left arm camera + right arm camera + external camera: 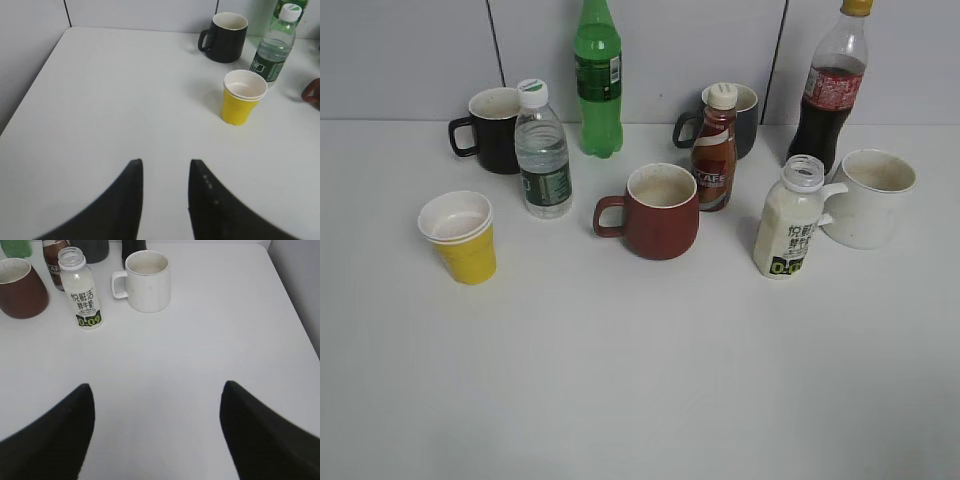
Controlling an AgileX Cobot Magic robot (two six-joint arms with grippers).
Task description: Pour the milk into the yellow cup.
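The milk [788,222] is an uncapped clear bottle of creamy white liquid, upright at the right of the table; it also shows in the right wrist view [83,292]. The yellow cup [462,239] stands upright at the left, white inside; it also shows in the left wrist view [242,98]. My left gripper [165,167] is open and empty, high over bare table, short of and left of the cup. My right gripper [157,390] is wide open and empty, short of the milk. Neither gripper shows in the exterior view.
A red-brown mug [656,212] stands mid-table, a white mug [868,198] beside the milk. A water bottle [542,152], black mug [492,129], green bottle [597,78], coffee bottle [714,150], grey mug [740,118] and cola bottle [830,88] line the back.
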